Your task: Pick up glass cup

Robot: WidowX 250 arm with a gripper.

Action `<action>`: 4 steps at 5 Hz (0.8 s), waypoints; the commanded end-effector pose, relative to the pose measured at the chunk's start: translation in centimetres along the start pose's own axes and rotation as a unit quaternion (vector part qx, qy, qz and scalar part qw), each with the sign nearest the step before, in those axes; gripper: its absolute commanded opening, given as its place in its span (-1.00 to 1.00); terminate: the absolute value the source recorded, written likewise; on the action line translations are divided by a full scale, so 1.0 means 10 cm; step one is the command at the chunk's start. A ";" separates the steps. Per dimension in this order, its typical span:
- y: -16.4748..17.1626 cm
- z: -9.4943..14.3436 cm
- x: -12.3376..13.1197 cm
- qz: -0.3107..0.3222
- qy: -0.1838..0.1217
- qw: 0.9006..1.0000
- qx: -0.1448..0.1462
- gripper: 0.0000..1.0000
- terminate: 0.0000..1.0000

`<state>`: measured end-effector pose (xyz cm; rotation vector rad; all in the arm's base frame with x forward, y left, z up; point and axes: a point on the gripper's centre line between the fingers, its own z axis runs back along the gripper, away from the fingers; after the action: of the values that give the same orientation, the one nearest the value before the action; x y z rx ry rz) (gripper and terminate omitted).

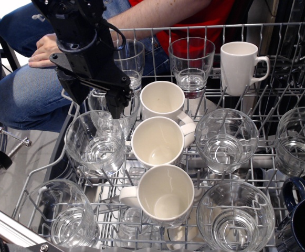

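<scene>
Several large clear glass cups stand upright in a wire dish rack (257,113). One glass cup (95,144) stands at the rack's left side, just below and in front of my gripper. My black gripper (97,102) hangs over the rack's far left with its two fingers (118,105) spread apart. The fingers reach down around the rim of another clear glass (128,118) right behind the first; the gripper hides most of it. I cannot tell whether the fingers touch that glass. The gripper holds nothing.
Three white mugs (160,142) line the middle of the rack and a fourth (239,65) stands at the back right. More clear glasses (223,139) fill the right, front and back. A dark blue mug (304,220) sits at front right. A seated person (31,89) is behind the rack.
</scene>
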<state>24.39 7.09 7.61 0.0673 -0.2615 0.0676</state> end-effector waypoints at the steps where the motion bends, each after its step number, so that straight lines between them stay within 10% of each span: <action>1: 0.00 0.00 0.00 0.000 0.000 1.000 0.000 1.00 -1.00; 4: 0.14 -0.23 0.43 0.196 -0.023 0.980 0.027 1.00 -1.00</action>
<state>28.81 8.43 5.13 0.0740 -0.2690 0.5039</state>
